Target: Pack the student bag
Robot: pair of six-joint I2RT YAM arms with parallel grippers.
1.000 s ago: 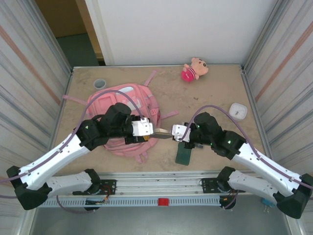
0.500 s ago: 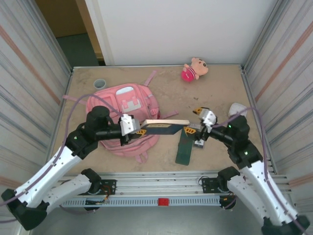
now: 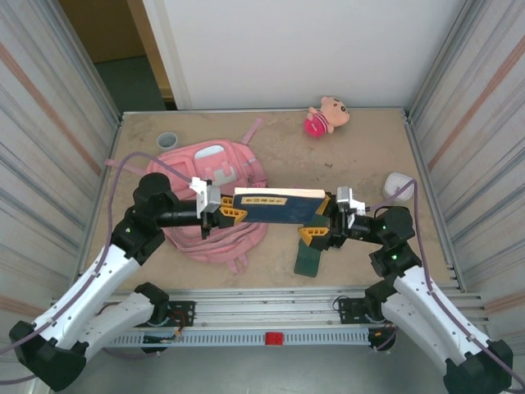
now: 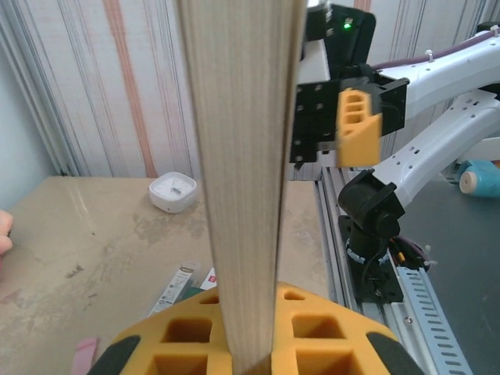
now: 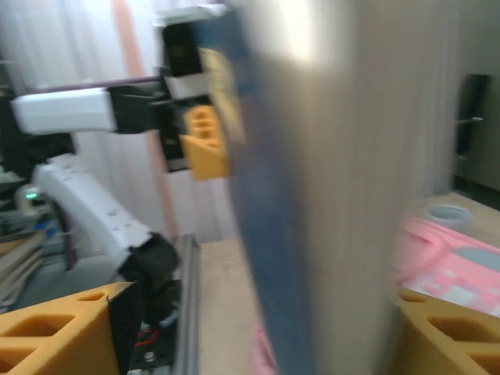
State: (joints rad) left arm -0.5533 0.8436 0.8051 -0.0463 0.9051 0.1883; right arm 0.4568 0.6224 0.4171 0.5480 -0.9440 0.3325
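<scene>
The pink student bag [image 3: 209, 168] lies flat at the table's left, its pink fabric also low at the right of the right wrist view [image 5: 453, 266]. A dark blue book [image 3: 275, 205] hangs level in the air between both arms, page edges facing the far side. My left gripper [image 3: 223, 212] is shut on its left end; the pale page block [image 4: 242, 156] rises between the yellow fingers [image 4: 172, 344]. My right gripper [image 3: 321, 217] stands open around the book's right end, with a gap between its left finger [image 5: 55, 328] and the blurred cover [image 5: 266, 195].
A dark green booklet [image 3: 309, 258] lies on the table under the right gripper. A pink plush doll [image 3: 326, 116] sits at the back. A small white box [image 3: 397, 185] is at the right, a grey ring [image 3: 167, 139] behind the bag. Pale striped panels close both sides.
The left gripper took the book from the right gripper in mid-air and turned it level. The right arm swung back, then brought its open jaws round the book's right end.
</scene>
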